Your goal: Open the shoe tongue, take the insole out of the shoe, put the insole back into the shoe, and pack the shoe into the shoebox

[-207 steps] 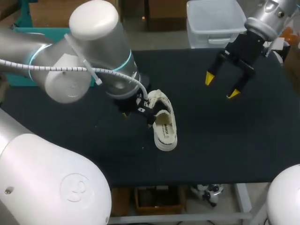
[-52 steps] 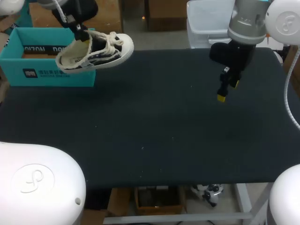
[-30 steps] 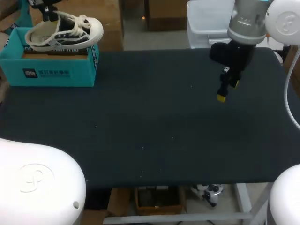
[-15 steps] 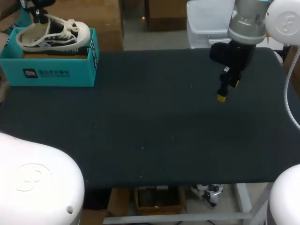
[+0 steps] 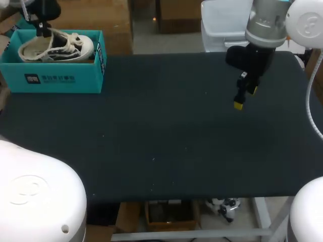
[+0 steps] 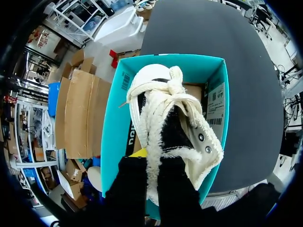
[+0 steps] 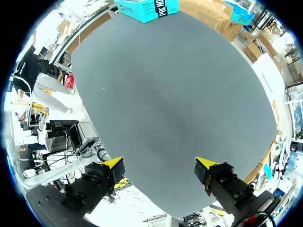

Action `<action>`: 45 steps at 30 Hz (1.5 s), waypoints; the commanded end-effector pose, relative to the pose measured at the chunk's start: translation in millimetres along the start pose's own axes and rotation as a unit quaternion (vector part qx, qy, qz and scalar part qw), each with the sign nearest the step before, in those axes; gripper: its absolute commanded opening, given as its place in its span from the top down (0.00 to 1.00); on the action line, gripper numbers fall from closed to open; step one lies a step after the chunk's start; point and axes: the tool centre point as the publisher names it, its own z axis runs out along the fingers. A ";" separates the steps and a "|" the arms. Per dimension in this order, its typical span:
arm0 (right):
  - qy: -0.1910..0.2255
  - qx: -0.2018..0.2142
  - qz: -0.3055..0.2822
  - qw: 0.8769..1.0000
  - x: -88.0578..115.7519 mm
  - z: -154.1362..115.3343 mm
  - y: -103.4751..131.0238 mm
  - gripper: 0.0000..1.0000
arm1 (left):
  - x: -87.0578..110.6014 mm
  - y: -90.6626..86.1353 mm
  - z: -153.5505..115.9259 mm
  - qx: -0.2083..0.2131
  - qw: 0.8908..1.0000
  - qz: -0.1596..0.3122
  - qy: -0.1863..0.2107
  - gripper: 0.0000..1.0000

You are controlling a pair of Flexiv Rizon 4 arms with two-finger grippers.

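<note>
Head view: shoe point(image 5: 56, 49) is sitting inside the teal shoebox point(image 5: 63, 78), lying on its sole, toe pointing toward the table's middle. The box is standing at the far left corner of the dark table point(image 5: 161, 141). Left gripper point(image 5: 44, 30) is hanging right over the shoe's heel end and touching it. Right gripper point(image 5: 240, 98) is hovering over the far right part of the table, well apart from the box, carrying nothing (seen edge-on here, so finger spacing is unclear from this angle).

Left wrist view: left gripper point(image 6: 151, 163) is clamping the shoe's point(image 6: 165, 111) fleecy collar, one black finger on each side of it, so it is grasping the shoe. The toe is pointing away from the fingers, with the white laces point(image 6: 173, 85) bunched over it. Shoebox walls point(image 6: 113, 123) are surrounding the shoe on all sides.

Right wrist view: right gripper point(image 7: 159, 165) is spread wide, both yellow tips well apart, nothing between them, only bare table point(image 7: 165, 90) below. Shoebox point(image 7: 147, 9) is showing far ahead at the table's edge.
</note>
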 end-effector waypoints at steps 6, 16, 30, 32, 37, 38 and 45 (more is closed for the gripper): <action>0.000 0.000 0.000 1.000 0.0 -0.1 -0.8 0.00 | 1.4 4.5 36.6 -0.008 1.000 -0.001 0.004 1.00; 0.000 0.000 0.000 1.000 0.0 -0.1 -0.8 0.00 | 6.2 7.6 60.7 -0.014 1.000 -0.008 0.013 0.29; 0.000 0.000 0.000 1.000 0.0 -0.1 -0.8 0.00 | 30.3 -20.2 9.2 0.011 0.999 -0.015 0.031 0.00; 0.000 0.000 0.000 1.000 0.0 -0.1 -0.8 0.00 | 36.7 -28.5 -3.5 0.014 0.999 -0.023 0.032 0.00; 0.000 0.000 0.000 1.000 0.0 -0.1 -0.8 0.00 | 59.7 -53.7 -32.0 0.006 0.998 -0.043 0.035 0.00; 0.000 0.000 0.000 1.000 0.0 -0.1 -0.8 0.00 | 63.4 -58.4 -35.6 0.005 0.999 -0.040 0.036 0.00; 0.000 0.000 0.000 1.000 0.0 -0.1 -0.8 0.00 | 109.7 -87.5 -54.6 -0.017 0.997 -0.057 0.042 0.00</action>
